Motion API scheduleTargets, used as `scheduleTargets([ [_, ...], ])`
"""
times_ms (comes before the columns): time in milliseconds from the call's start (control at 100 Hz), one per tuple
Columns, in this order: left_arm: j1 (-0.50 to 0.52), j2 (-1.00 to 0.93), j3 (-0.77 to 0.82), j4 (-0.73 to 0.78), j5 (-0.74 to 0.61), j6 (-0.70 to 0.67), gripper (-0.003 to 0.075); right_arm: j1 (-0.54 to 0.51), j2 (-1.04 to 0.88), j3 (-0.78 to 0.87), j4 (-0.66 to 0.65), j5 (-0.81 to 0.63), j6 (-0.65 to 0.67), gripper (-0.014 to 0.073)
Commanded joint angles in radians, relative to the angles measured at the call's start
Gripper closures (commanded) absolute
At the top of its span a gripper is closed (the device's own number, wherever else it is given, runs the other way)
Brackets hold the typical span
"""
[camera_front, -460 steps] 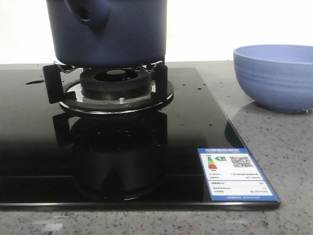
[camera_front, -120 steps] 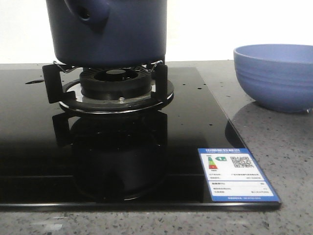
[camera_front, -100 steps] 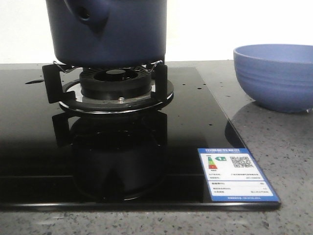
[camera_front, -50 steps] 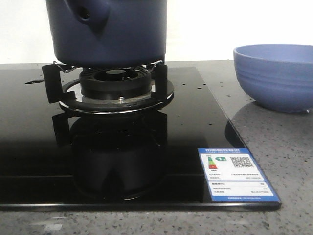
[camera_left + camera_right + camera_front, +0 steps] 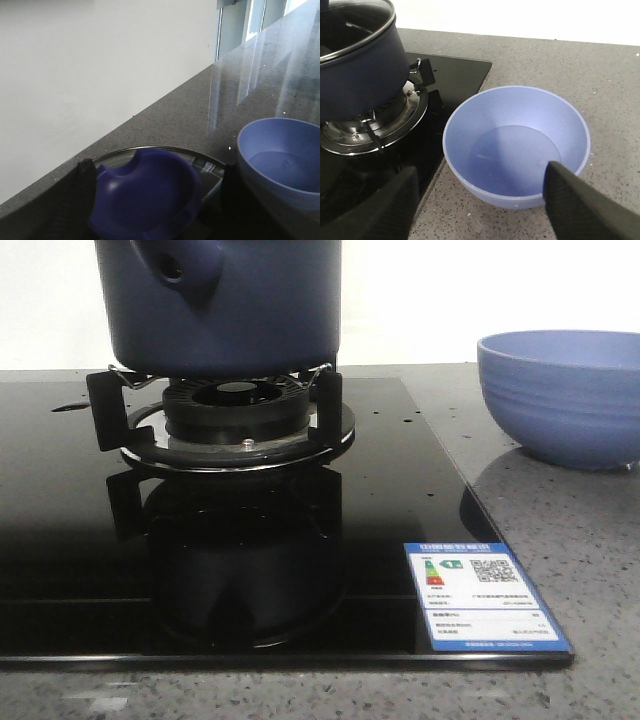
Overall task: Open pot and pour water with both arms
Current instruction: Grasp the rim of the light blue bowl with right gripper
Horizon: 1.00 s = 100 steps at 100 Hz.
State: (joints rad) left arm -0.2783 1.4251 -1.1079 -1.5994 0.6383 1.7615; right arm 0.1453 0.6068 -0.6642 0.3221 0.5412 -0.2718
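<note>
1. front view: the pot [image 5: 225,305] sat on the black burner grate [image 5: 230,410] of the glossy black cooktop [image 5: 80,570], its stubby side nub with the round hole showing at the upper left of its wall. the lighter blue ribbed bowl [image 5: 562,395] stood apart from it on the grey speckled tabletop [image 5: 590,570], off the cooktop's right edge. a blue-and-white label [image 5: 485,597] lay on the cooktop's near right corner. neither hand appeared in this view.

2. left wrist view: the left hand [image 5: 150,200] had its two dark fingers [image 5: 75,200] either side of a dark blue lid knob [image 5: 145,197], which filled the gap between them. the glass lid [image 5: 200,162] with its metal rim spread out beyond the knob. whether the fingers actually pressed on the knob i could not tell, since their tips were blurred. the bowl [image 5: 280,160] stood just past the finger on the bowl's side, with the tabletop [image 5: 240,85] running on to a white wall.

3. right wrist view: the right hand [image 5: 477,200] was spread wide and held nothing, its dark fingers [image 5: 580,200] well apart. the bowl [image 5: 517,145] lay just ahead, between the fingers, holding a shallow pool of water. the pot [image 5: 355,65], glass lid on, stood on its grate beyond the other finger, beside the bowl and not touching it.
</note>
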Motion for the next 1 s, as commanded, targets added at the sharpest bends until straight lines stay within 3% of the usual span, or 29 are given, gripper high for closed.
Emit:
scheduleTargets([
  [0,-0.004,-0.001,-0.020,-0.043,-0.028,-0.010,0.0234,0.002,0.013,-0.037,0.012,-0.059,-0.013,0.0125],
  [130,-0.004,0.008,-0.020,-0.128,-0.037,-0.008,0.0234,0.002,0.013,-0.037,0.012,-0.052,-0.013,0.0125],
  [310,-0.004,0.009,-0.020,-0.103,-0.064,-0.005,0.0231,0.002,0.013,-0.037,0.012,-0.041,-0.013,0.0125],
  [440,-0.004,0.009,-0.020,-0.100,-0.053,-0.005,0.0183,0.002,0.013,-0.037,0.012,-0.041,-0.013,0.0125],
  [710,-0.002,0.009,-0.020,-0.075,-0.055,-0.005,0.0185,0.002,0.013,-0.037,0.012,-0.041,-0.013,0.0125],
  [990,-0.002,0.009,-0.020,-0.075,-0.057,-0.005,0.0290,0.002,0.013,-0.037,0.012,-0.041,-0.013,0.0125],
])
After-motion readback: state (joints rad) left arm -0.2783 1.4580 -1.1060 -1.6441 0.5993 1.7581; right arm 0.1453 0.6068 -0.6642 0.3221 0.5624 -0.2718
